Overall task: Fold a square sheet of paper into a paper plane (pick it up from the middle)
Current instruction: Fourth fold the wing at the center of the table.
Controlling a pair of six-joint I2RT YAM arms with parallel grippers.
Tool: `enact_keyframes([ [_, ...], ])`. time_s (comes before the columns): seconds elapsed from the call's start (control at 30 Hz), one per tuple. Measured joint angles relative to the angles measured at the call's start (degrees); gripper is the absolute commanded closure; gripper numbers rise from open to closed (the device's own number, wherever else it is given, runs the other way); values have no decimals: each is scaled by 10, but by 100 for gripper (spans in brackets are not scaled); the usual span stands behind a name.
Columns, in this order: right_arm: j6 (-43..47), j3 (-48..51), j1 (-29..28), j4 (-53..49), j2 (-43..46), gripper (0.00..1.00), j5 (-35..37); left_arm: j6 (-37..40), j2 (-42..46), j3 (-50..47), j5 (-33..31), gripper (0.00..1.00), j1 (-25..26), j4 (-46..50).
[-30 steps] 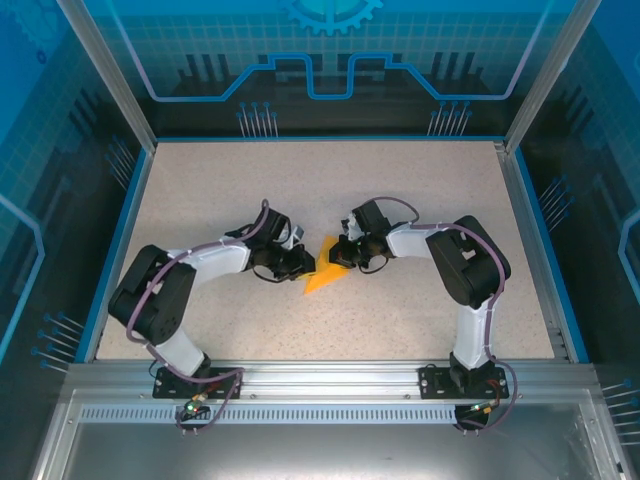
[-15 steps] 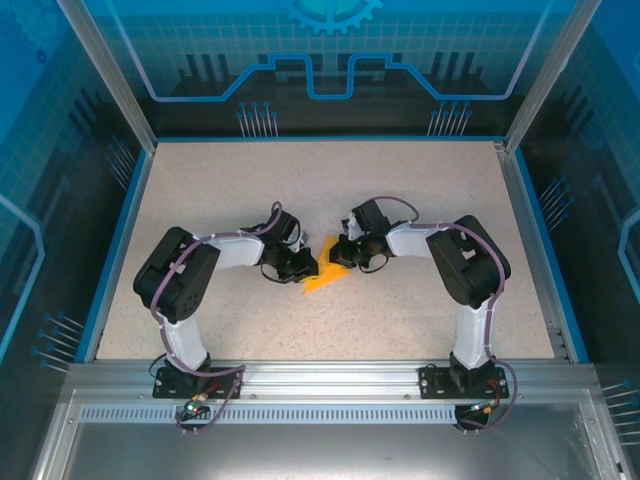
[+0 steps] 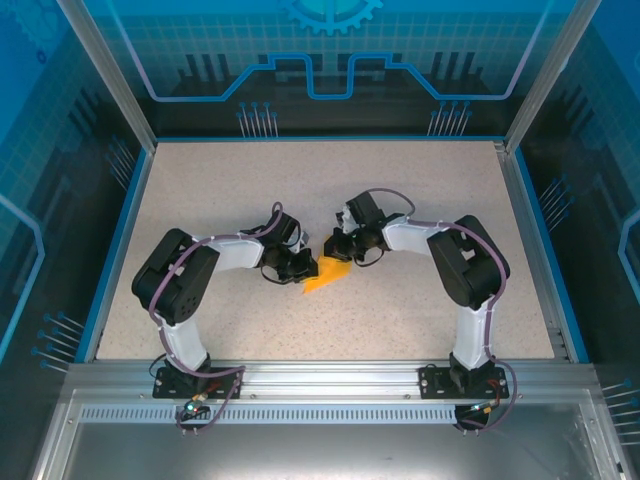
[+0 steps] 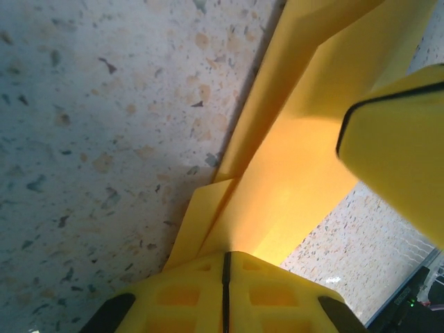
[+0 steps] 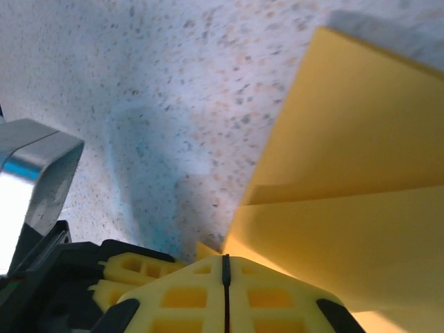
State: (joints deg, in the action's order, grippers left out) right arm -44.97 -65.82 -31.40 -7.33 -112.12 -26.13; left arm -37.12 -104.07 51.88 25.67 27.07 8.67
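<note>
On table (image 3: 200, 190): one paper plane (image 3: 324, 276), pressed down by left fingers (image 4: 208, 270), right fingers (image 5: 208, 272) shut just above it.

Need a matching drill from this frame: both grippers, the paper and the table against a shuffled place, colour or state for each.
Things:
1. left gripper
2. right gripper
3. paper
4. table

States:
A. speckled beige surface
B. shut and empty just above the paper's right, farther end
C. orange-yellow, creased, between the two grippers
D. shut and pressing down on the paper's left edge

Pairs: 1-D, 2-B, 3-C, 4-A
</note>
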Motion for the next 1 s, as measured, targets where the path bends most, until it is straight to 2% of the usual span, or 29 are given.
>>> enact_keyframes([
  [0.17, -11, 10, -13, 17, -2, 94, 2, 0, 2, 0, -4, 90, 1, 0],
  [0.37, -16, 18, 3, 31, -24, 94, 2, 0, 2, 0, -5, 91, 1, 0],
  [0.8, 7, 18, 99, 31, -25, 96, -2, -3, 5, -14, -3, 90, 4, -26],
  [1.0, 31, 18, 128, 11, -12, 93, 5, -21, 8, -25, -4, 90, 17, -49],
])
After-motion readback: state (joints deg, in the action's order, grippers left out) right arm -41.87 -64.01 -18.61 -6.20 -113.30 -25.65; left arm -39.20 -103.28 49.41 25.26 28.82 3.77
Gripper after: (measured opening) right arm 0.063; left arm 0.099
